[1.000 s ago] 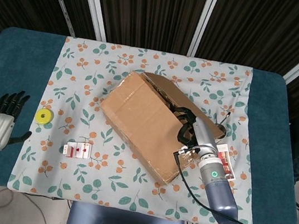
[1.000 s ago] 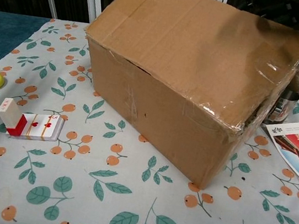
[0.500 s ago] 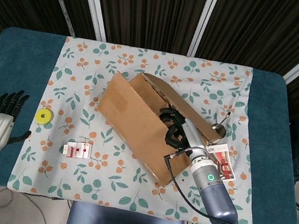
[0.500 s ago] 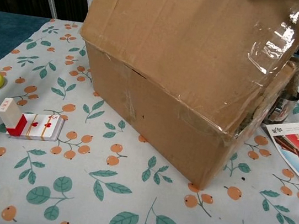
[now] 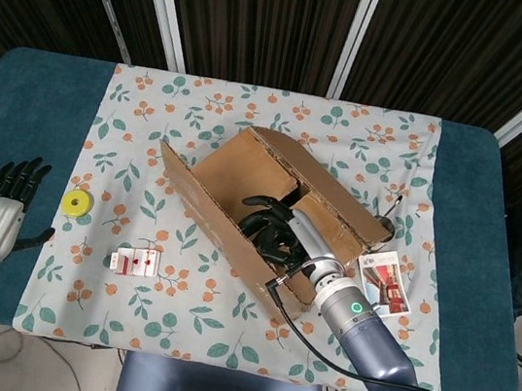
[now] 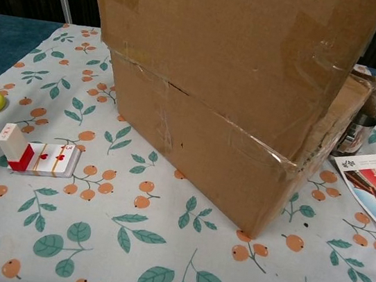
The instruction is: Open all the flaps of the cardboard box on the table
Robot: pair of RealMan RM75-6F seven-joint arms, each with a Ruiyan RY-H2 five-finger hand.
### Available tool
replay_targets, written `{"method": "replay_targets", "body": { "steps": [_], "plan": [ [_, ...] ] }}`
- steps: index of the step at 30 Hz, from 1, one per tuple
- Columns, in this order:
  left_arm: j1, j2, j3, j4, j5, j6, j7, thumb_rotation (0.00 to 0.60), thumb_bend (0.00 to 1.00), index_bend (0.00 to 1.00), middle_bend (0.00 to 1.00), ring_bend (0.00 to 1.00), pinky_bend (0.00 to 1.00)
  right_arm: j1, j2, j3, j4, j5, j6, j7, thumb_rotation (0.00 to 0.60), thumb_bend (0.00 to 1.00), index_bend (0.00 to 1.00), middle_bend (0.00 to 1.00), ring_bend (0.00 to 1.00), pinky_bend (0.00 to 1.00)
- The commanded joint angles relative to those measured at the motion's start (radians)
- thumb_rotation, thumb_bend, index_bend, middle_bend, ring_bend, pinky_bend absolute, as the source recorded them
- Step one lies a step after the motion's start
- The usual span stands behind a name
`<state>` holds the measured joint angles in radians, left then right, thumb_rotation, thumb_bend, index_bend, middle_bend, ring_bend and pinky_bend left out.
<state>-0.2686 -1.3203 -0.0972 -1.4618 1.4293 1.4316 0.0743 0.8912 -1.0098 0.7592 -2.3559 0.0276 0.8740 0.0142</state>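
Bench: blue-topped bench [image 5: 50, 95] draped with a pale leaf-and-orange printed cloth [image 5: 172, 330]; it carries everything below.
Box: brown cardboard box [image 5: 245, 169] sits mid-cloth, angled, with the right hand's fingers inside its opened top. In the chest view it fills the frame, taped seams showing [image 6: 230, 140].
Near flap: the long cardboard flap [image 5: 212, 228] on the robot's side now stands about upright; a second ago it lay flat over the top, and half a second ago it was half raised. The chest view shows its broad face risen above the box wall.
Far flap: the opposite long flap [image 5: 327, 181] is already up, beyond the fingers.
Inner flaps: two short end panels [image 5: 244, 175] lie inside, either side of the fingers. Whether they are fully flat I cannot tell.
Right hand: dark-fingered right hand [image 5: 280, 233] reaches into the opened top, fingers [image 5: 262, 223] curled against the inner face of the near flap, pushing it outward; they clamp on nothing that I can see.
Left hand: left hand [image 5: 1, 211] rests at the bench's near left edge, well apart from the box, fingers spread and holding nothing.
Meaning: both long flaps look open, so likely the short end flaps remain.
Small items: printed card [image 5: 384, 281] just right of the right hand; red-and-white small box [image 5: 136, 261] and yellow ring [image 5: 74, 202] between the two hands.
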Motion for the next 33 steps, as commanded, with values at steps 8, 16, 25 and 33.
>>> {"method": "replay_targets", "body": {
  "steps": [8,16,25,33],
  "plan": [
    [0.001,-0.001,-0.003,0.004,0.000,-0.004,-0.002,0.600,0.16,0.00,0.00,0.00,0.00,0.030,0.065,-0.009,0.000,0.045,-0.146,0.072,0.600,0.92,0.22,0.35,0.48,0.57],
    [0.002,-0.002,-0.005,0.006,0.003,-0.005,-0.002,0.600,0.16,0.00,0.00,0.00,0.00,0.038,0.107,-0.022,0.000,0.025,-0.284,0.133,0.600,0.92,0.22,0.34,0.48,0.57],
    [0.004,0.000,-0.006,0.007,0.003,-0.006,-0.004,0.600,0.16,0.00,0.00,0.00,0.00,0.046,0.090,-0.115,0.000,-0.044,-0.307,0.157,0.600,0.92,0.22,0.33,0.47,0.57],
    [0.004,0.003,-0.006,0.001,0.000,-0.016,0.002,0.600,0.16,0.00,0.00,0.00,0.00,0.023,0.042,-0.226,0.000,-0.263,-0.130,0.067,0.600,0.75,0.21,0.26,0.39,0.40]
  ]
}}
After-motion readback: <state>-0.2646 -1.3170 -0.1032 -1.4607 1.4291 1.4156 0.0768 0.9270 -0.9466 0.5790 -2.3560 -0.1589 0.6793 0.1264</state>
